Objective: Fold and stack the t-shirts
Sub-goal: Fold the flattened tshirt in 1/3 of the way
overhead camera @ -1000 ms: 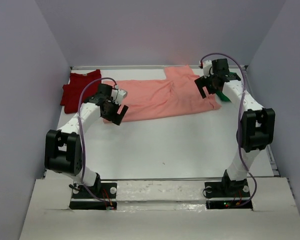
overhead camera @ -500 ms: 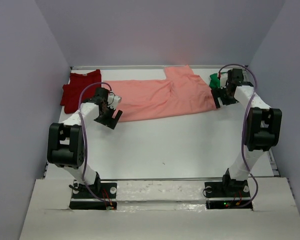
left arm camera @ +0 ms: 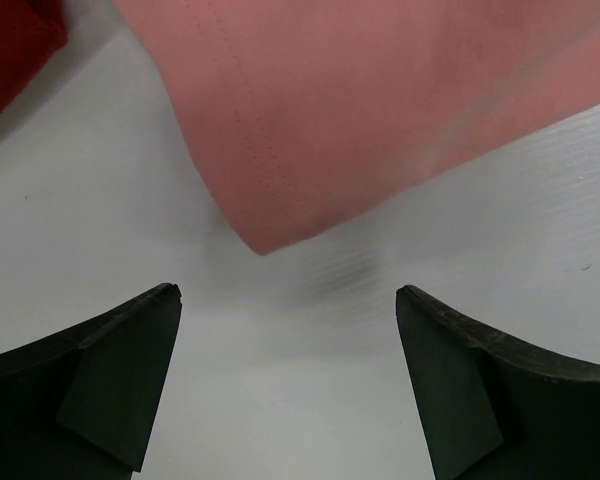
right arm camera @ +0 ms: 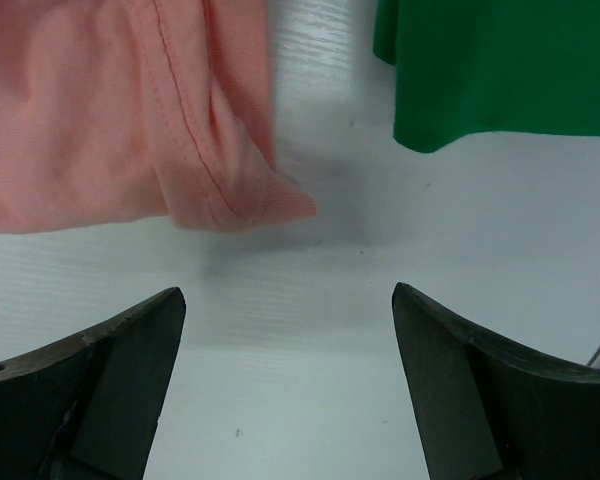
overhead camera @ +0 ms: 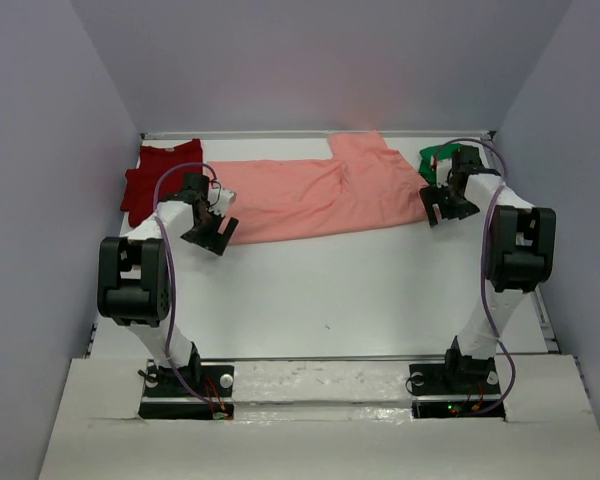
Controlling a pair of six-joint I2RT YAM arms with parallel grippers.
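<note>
You see the dark red shirt (overhead camera: 158,180) at the table's (overhead camera: 330,295) far left, one edge hidden behind the left arm. Left hand (left arm camera: 288,292) is spread, empty, just short of the salmon-pink shirt (overhead camera: 310,195) corner. Right hand (right arm camera: 288,290) is spread, empty, near its other corner. Green shirt (overhead camera: 435,157) is mostly hidden by the right arm.
</note>
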